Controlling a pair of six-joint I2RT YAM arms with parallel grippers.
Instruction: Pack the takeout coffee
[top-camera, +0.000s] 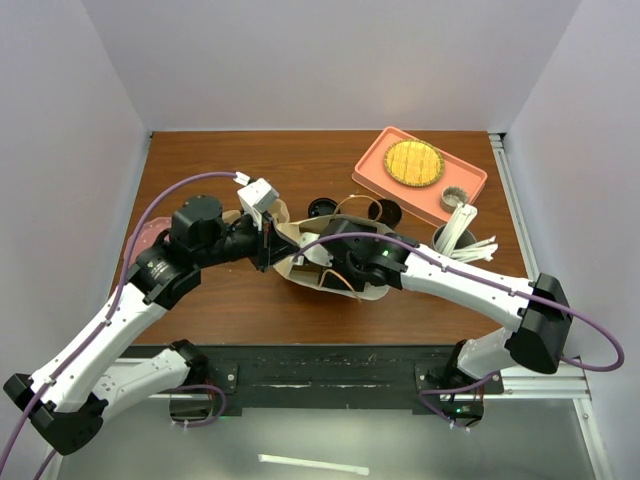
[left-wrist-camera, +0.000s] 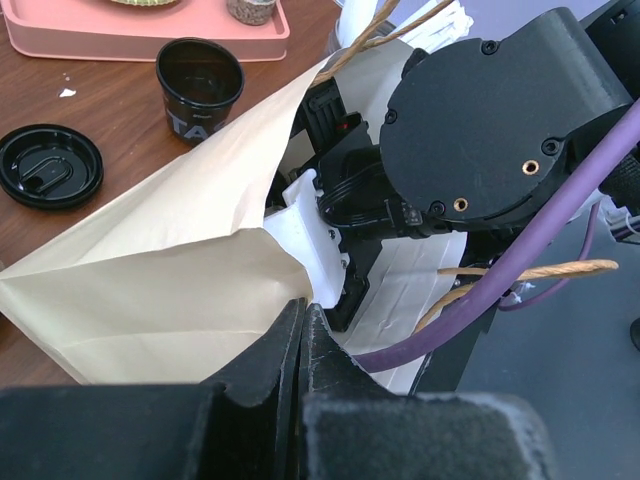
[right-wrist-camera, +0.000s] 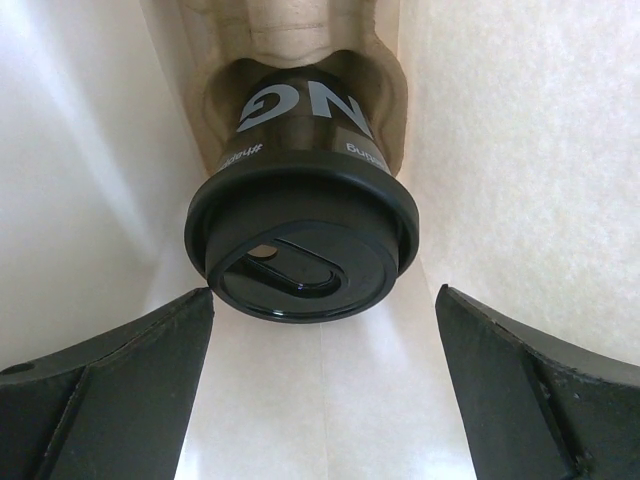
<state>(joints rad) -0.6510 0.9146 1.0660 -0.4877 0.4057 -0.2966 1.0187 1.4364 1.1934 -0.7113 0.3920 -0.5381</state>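
Observation:
The takeout coffee (right-wrist-camera: 300, 255), a black paper cup with a black lid, sits in a tan pulp carrier (right-wrist-camera: 300, 40) deep inside the paper bag (top-camera: 300, 272). My right gripper (right-wrist-camera: 322, 296) is inside the bag, open, its fingers on either side of the lid and just short of it, not touching. My left gripper (left-wrist-camera: 303, 312) is shut on the bag's rim (left-wrist-camera: 150, 270), pinching the paper and holding the mouth up. In the top view the right wrist (top-camera: 350, 250) fills the bag's opening and hides the cup.
A second black cup (left-wrist-camera: 200, 85) stands open on the table with a loose black lid (left-wrist-camera: 48, 165) beside it. Behind is a pink tray (top-camera: 380, 172) with a woven disc (top-camera: 414, 163). A grey cup of white utensils (top-camera: 455, 235) stands at the right.

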